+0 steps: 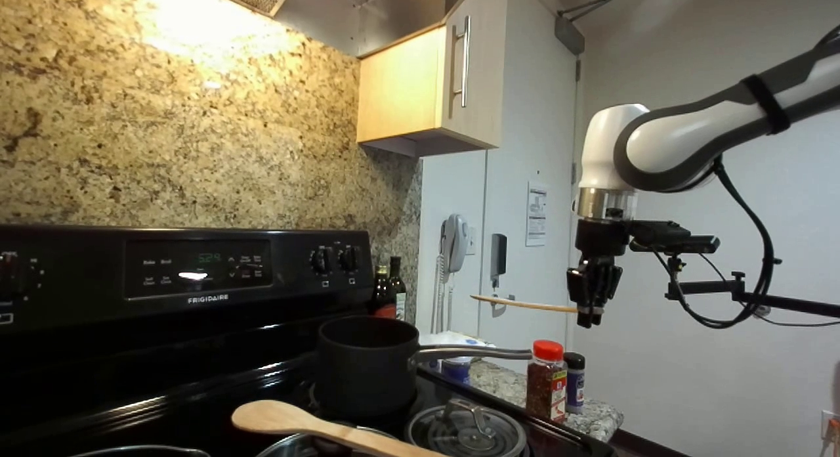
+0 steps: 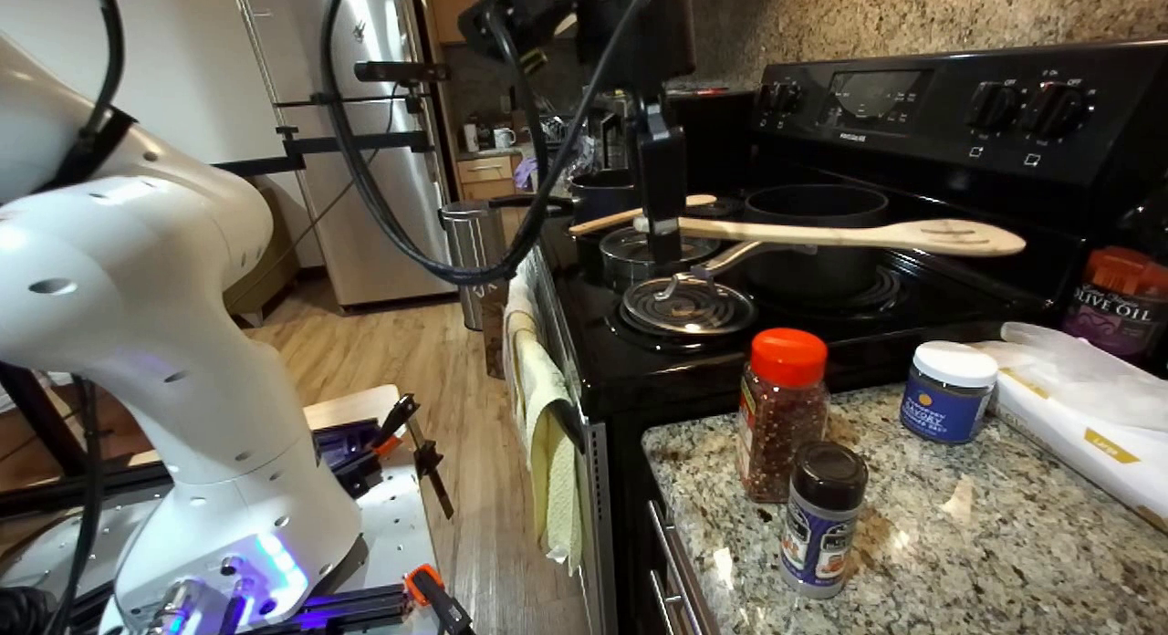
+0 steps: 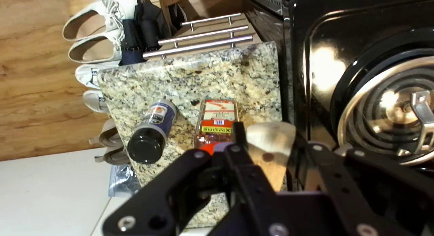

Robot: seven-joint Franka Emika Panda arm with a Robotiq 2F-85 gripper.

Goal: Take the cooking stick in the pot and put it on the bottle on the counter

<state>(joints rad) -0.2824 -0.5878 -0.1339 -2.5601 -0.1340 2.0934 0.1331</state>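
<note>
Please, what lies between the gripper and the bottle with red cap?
Only open air; in an exterior view, a gap shows between the gripper holding the cooking stick and the red-capped bottle.

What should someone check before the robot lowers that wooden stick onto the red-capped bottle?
1. Grip: tool closed on the stick. Ok.
2. Lift: stick out of the pot, up in the air. Ok.
3. Target: bottle upright on the counter, its cap on. Ok.
4. Aim: stick exactly above the cap. Cannot tell from these angles.
5. Room: nothing close to the bottle. Not ok, I'd say; a dark-capped jar stands beside it.
</note>
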